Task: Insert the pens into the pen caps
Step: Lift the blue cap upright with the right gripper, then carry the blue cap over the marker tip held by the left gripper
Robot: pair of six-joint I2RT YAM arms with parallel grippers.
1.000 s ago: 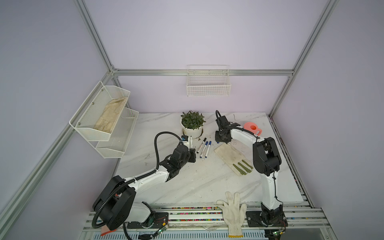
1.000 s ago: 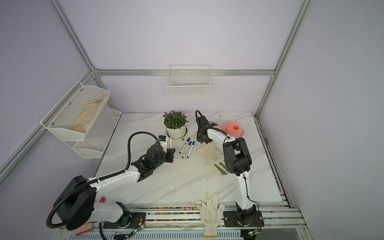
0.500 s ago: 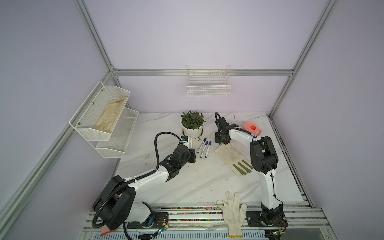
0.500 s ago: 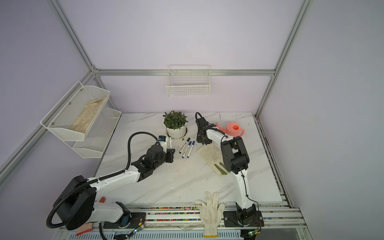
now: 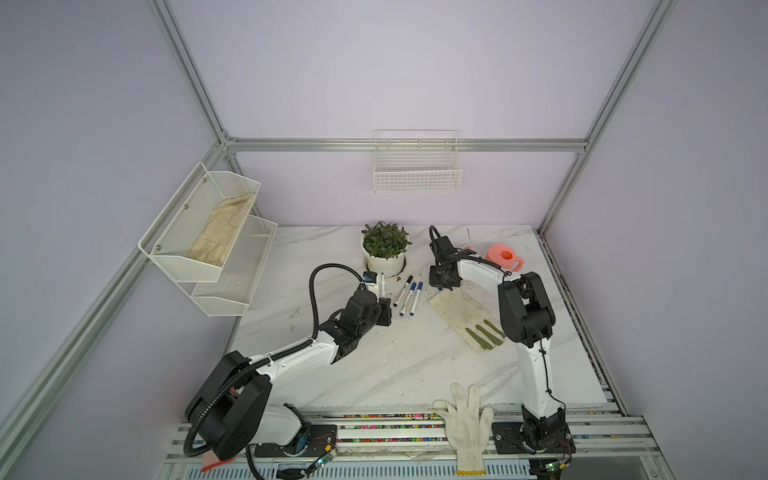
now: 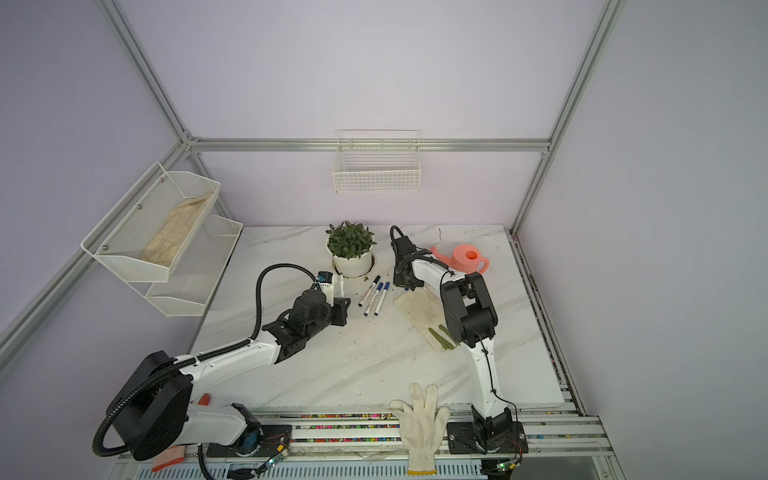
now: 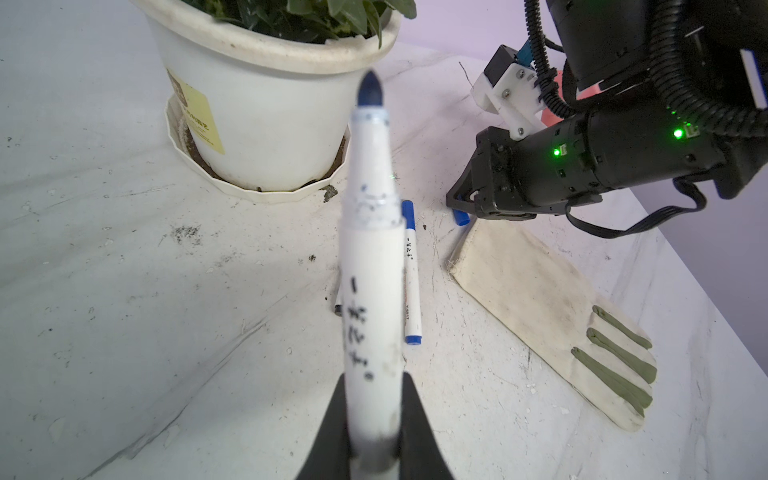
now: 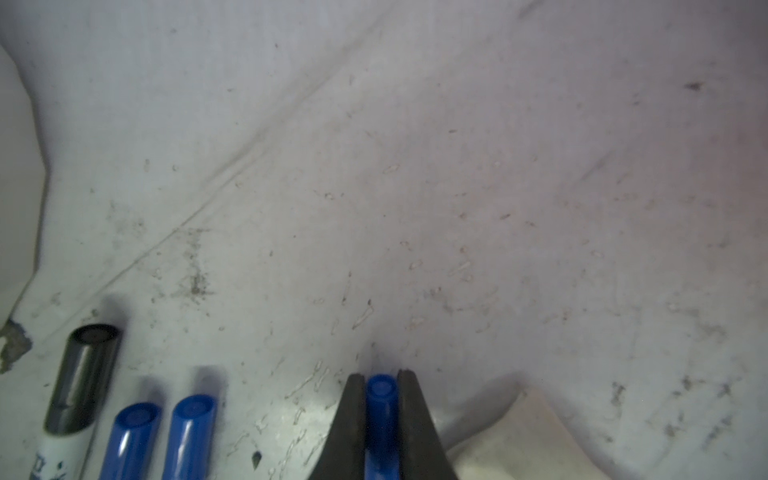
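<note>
My left gripper (image 7: 376, 379) is shut on a white pen (image 7: 370, 257) that stands upright with its blue tip (image 7: 370, 89) bare; in both top views it rises just in front of the plant pot (image 5: 382, 286) (image 6: 340, 286). My right gripper (image 8: 381, 380) is down at the table, shut on a loose blue pen cap (image 8: 380, 399), which also shows in the left wrist view as the cap (image 7: 459, 217) beside the glove's cuff. Three capped pens lie side by side between the arms (image 5: 409, 296) (image 6: 374, 296): one with a black cap (image 8: 85, 374) and two with blue caps (image 8: 133, 432).
A potted plant (image 5: 384, 249) stands behind the pens. A canvas glove (image 5: 465, 320) lies under the right arm, with a pink watering can (image 5: 503, 255) behind it. A white knit glove (image 5: 465, 419) hangs over the front edge. Wire shelves (image 5: 208, 237) are mounted at the left.
The right gripper has come down a little toward the table and closed on the blue cap. The left arm and its pen have stayed still.
</note>
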